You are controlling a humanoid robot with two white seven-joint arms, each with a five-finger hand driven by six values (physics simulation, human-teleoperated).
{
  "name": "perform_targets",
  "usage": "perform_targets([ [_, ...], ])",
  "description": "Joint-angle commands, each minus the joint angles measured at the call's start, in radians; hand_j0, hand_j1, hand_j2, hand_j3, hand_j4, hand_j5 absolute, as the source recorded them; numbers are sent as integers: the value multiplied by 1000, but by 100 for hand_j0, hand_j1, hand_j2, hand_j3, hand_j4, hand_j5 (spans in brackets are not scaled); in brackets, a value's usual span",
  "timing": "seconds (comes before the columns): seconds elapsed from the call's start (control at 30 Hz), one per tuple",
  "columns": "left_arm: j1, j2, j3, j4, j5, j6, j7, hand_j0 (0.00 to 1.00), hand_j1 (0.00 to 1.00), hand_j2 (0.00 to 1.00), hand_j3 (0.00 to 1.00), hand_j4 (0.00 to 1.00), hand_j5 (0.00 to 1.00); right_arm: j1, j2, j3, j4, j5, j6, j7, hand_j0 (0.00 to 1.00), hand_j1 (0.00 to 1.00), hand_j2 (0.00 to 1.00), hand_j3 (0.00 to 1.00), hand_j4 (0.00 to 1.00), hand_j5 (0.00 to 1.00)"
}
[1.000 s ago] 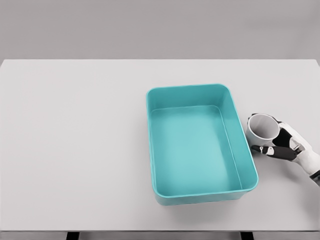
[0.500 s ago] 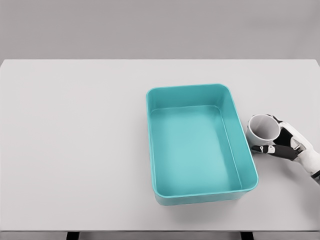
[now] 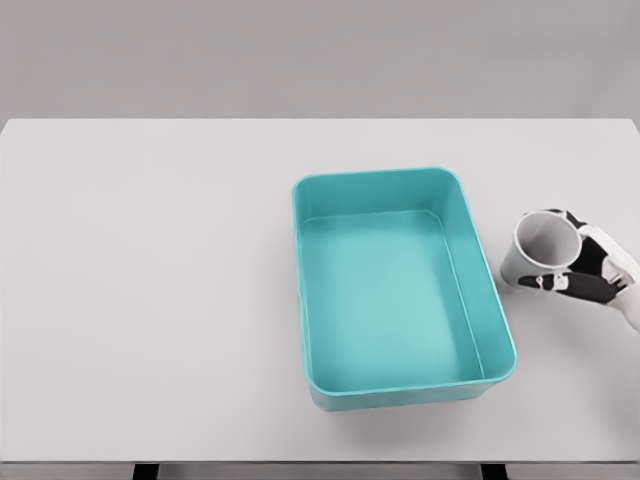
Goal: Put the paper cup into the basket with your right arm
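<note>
A: Since a second ago the paper cup point(image 3: 541, 249) has risen in the picture and shifted a little to the right, further from the basket; the right hand point(image 3: 590, 268) has gone with it.

B: How is the hand set on it?

A: The fingers point(image 3: 556, 284) are curled round the cup's wall, one dark-tipped finger lying across its lower side and the rest wrapped behind. It is clamped on the cup, not loose.

B: And the cup itself?

A: A plain white cup with a thin round rim and a smooth matte wall, greyer inside where shade falls. Its mouth faces up and somewhat toward the camera, so the long axis runs from the rim down and to the left, tilted rather than upright. I cannot tell whether its base touches the table point(image 3: 150, 300).

B: Where does it sit against the basket point(image 3: 478, 260)?

A: Just beside the basket's right wall, outside it, about level with the middle of that wall.

B: The basket's make?

A: A teal rectangular tub with rounded corners, smooth glossy walls sloping inward to a flat floor. The table beneath is a flat pale grey slab, untextured
</note>
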Motion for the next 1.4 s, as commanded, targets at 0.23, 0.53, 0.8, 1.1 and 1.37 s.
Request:
perform_targets([
  [0.23, 0, 0, 0, 0, 0, 0, 0, 100, 100, 100, 100, 100, 100, 3, 10, -89, -129, 66, -11, 0, 51, 51, 51, 51, 51, 51],
  [0.53, 0, 0, 0, 0, 0, 0, 0, 100, 100, 100, 100, 100, 100, -14, 18, -117, -218, 144, -43, 0, 51, 51, 51, 51, 51, 51],
  [0.8, 0, 0, 0, 0, 0, 0, 0, 100, 100, 100, 100, 100, 100, -44, 37, -115, -303, 245, -60, 0, 51, 51, 51, 51, 51, 51],
  [1.1, 0, 0, 0, 0, 0, 0, 0, 100, 100, 100, 100, 100, 100, -69, 69, -100, -348, 414, -134, 0, 51, 51, 51, 51, 51, 51],
  [1.37, 0, 0, 0, 0, 0, 0, 0, 100, 100, 100, 100, 100, 100, -149, 75, -28, -348, 556, -129, 0, 51, 51, 51, 51, 51, 51],
])
